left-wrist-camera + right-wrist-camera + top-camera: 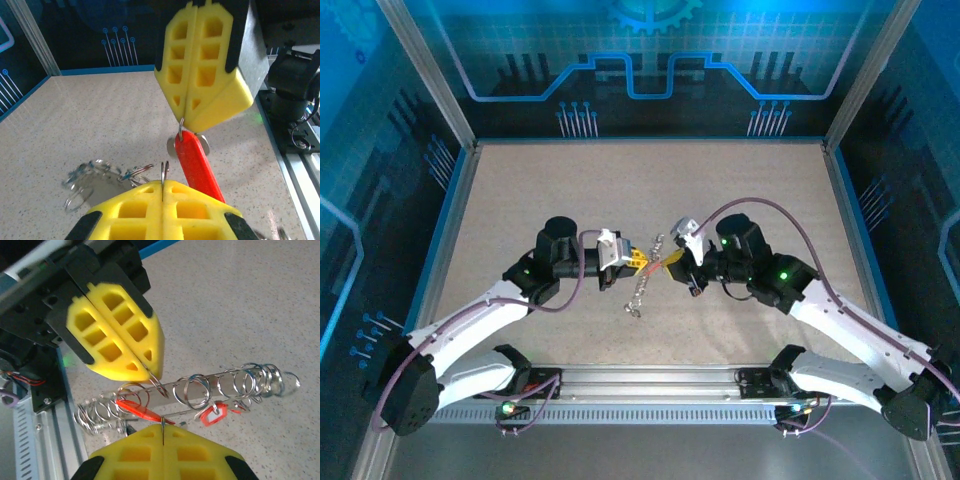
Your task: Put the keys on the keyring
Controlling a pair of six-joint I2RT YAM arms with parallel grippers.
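Overhead view: the left gripper (640,262) and the right gripper (669,259) meet tip to tip above the middle of the speckled desk (570,180). The keyring (644,286) shows here as a thin silvery chain. It runs from just beyond the two tips toward the near rail (650,378) and ends well short of it. Left wrist view: the left gripper (163,186) has its yellow fingers (130,210) clenched seam to seam. A narrow wire loop of the keyring (164,172) stands up out of the seam. Directly opposite, the right gripper (183,114) is likewise clenched, with a short piece of wire at its tip. A red key (199,167) tag slants from that tip down toward the left fingers, and a small silver disc lies behind the tag's upper end. More loops hang blurred above the desk to the left. Right wrist view: the right gripper (163,434) is closed on a thin wire ring at the end of the red key (137,410) tag. The left gripper (150,371) pinches one coil of the keyring (235,382). In this view the keyring appears as a row of overlapping wire coils stretched between and past the two tips. A second red key (214,415) tag hangs among the coils to the right of the right gripper. Whether either tag is threaded on the wire cannot be told.
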